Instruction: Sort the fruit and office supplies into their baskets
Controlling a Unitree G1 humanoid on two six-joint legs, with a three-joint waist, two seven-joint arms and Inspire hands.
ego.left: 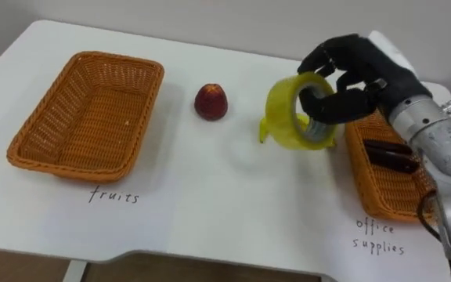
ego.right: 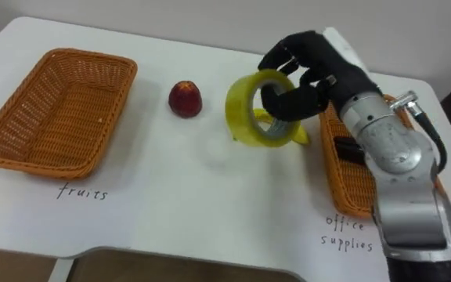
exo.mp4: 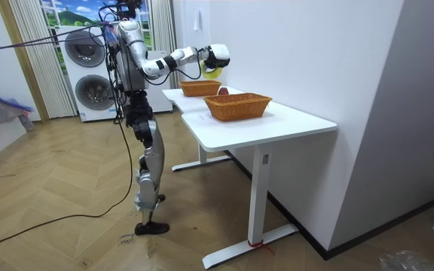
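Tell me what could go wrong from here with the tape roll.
1. The right hand holds the yellow tape roll above the table, fingers curled through its hole. A loose hold could drop it short of the office supplies basket.
2. The banana lies just below the roll, beside that basket, so a low carry might knock it.
3. A dark item lies in the basket, and the roll might bounce off it.

Bright, even light across my white table (ego.left: 210, 211) — only soft, faint shadows beneath my right hand (ego.left: 366, 74) and its tape roll (ego.left: 280, 110) — slight sheen mid-table.
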